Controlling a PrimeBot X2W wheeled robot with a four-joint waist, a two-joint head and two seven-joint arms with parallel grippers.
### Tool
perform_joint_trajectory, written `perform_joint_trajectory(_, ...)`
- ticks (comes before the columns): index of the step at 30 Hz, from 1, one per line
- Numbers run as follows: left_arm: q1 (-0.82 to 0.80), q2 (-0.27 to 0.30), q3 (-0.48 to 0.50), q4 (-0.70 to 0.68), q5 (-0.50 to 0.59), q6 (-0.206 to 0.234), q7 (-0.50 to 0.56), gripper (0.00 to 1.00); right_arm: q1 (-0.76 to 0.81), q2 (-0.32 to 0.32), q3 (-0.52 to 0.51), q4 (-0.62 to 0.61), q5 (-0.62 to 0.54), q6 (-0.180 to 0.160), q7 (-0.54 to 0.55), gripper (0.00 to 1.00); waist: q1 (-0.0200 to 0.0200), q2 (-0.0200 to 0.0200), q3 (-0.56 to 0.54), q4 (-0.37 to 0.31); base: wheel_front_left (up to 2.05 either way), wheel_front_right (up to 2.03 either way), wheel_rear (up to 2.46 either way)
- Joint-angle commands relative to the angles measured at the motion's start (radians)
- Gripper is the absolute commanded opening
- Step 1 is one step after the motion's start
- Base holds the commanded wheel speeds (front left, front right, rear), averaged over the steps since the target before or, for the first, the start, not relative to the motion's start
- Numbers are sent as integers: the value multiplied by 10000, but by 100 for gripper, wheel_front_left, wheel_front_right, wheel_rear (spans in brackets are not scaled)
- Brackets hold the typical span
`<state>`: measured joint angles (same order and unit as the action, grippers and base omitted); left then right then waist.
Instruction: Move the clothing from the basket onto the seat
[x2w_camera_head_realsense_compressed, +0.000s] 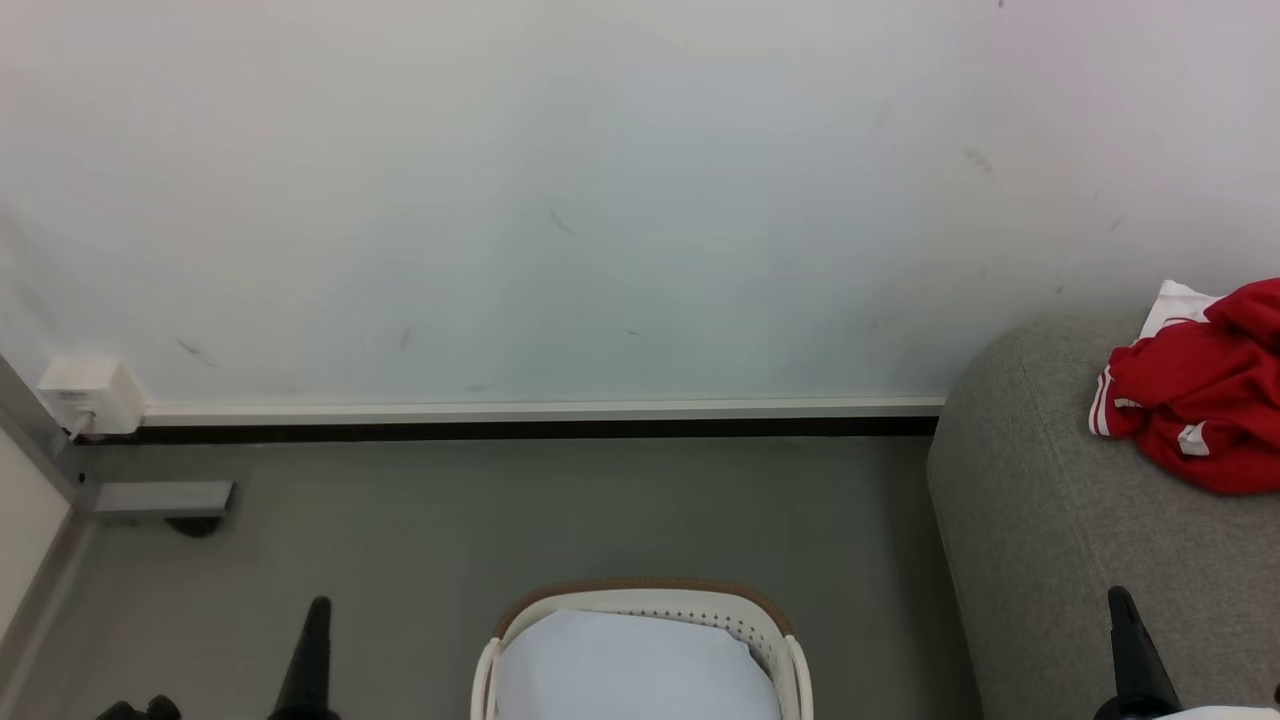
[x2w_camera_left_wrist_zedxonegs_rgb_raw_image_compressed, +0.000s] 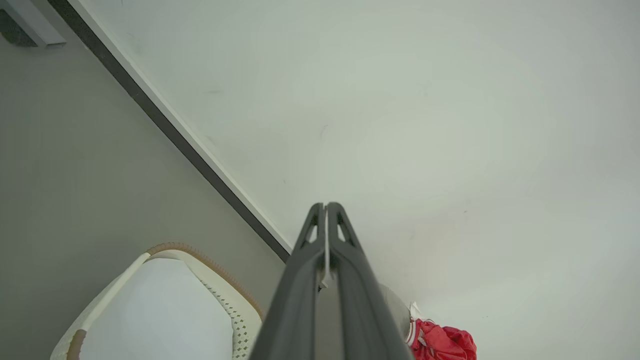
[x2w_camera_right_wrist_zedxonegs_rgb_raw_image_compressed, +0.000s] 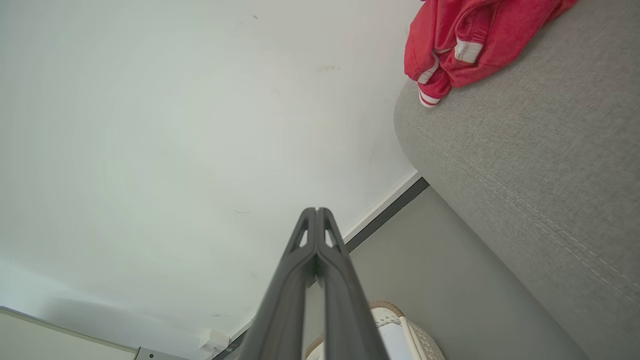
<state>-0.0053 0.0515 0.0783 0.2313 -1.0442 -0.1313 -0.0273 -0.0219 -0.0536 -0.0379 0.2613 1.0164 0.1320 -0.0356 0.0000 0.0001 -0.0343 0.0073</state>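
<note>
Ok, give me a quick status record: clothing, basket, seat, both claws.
clothing: red heap lying on top of the seat
basket: on the floor, left of the seat; rim and pale inside visible, no red in the part shown
left claw: shut, holding nothing
right claw: shut, holding nothing
task: looks done, judging by the visible part of the basket

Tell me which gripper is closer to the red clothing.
The right gripper, by the grey seat holding the clothing; the left gripper sits beyond the basket.
</note>
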Motion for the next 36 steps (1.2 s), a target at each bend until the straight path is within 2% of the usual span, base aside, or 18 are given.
perform_joint_trajectory(1, -251, 57, 45, -46, -348, 4, 40, 0, -266, -50, -56, -106, 299, -12, 46, 0, 0, -1, 5, 0, 0, 0, 0)
perform_joint_trajectory(36, -780, 23, 262, 64, -3604, 6, 905, 0, -654, -41, -470, -172, 3797, -18, 914, 0, 0, -1, 205, -40, 0, 0, 0)
